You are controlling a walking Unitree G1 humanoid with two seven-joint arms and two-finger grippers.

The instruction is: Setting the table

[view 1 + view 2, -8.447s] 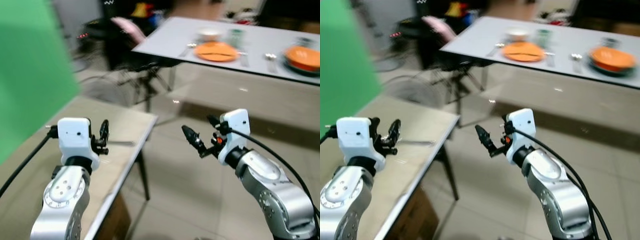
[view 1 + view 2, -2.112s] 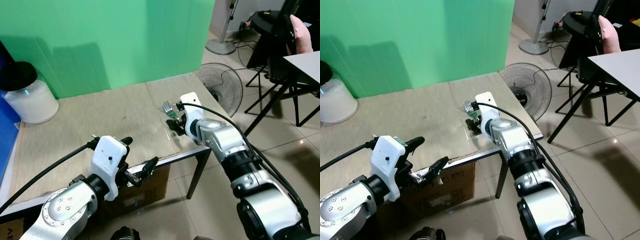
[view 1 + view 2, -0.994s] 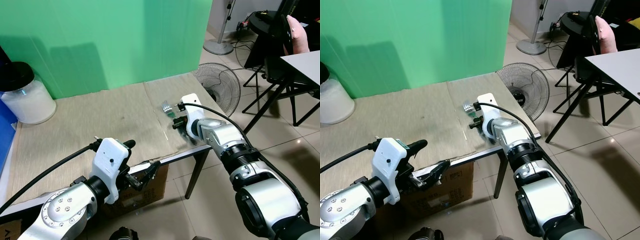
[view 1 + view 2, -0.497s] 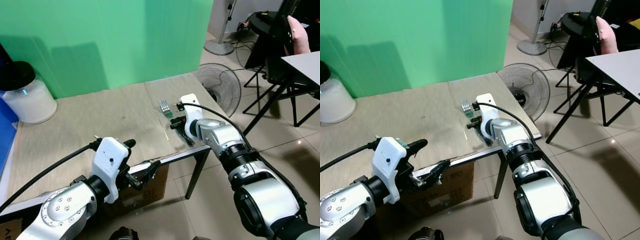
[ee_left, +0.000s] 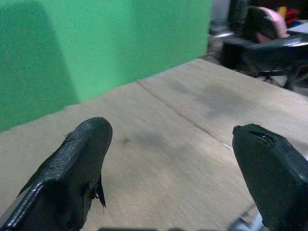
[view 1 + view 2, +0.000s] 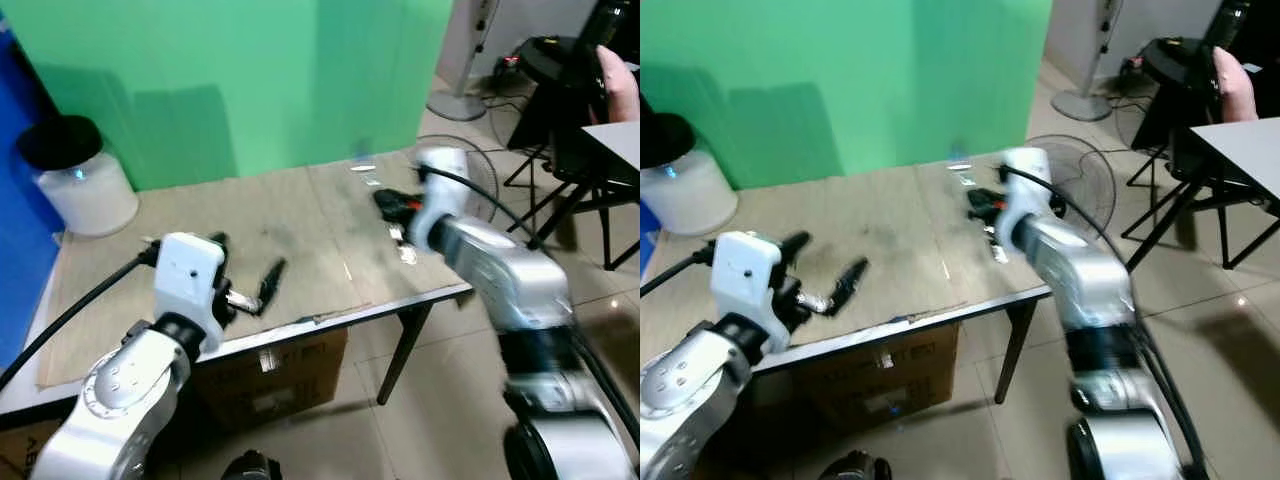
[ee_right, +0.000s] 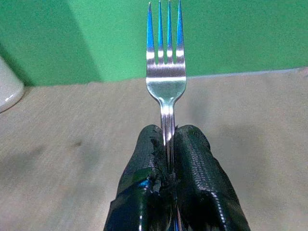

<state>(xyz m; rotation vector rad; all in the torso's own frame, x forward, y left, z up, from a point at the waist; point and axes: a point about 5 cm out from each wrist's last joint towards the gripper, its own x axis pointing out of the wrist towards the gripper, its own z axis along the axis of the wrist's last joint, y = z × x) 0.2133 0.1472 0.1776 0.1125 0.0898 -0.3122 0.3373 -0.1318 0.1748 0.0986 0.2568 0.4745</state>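
Over at the far left of the table (image 6: 300,215), near the green backdrop (image 6: 230,80), stands a white jar with a black lid (image 6: 75,180). The left gripper (image 6: 240,290) hovers well above the tan tabletop near its front edge, its two black fingers (image 5: 72,178) spread wide with nothing between them. Further right, the right gripper (image 7: 166,192) is raised over the table's right end, its fingers pressed tight on the handle of a silver fork (image 7: 166,62). The fork's tines point away from the wrist toward the green backdrop, clear of the tabletop. That arm is blurred in the head views. Beyond the table's right corner a floor fan (image 6: 1080,185) sits on the tiled floor, with a black chair (image 6: 570,90) further off.
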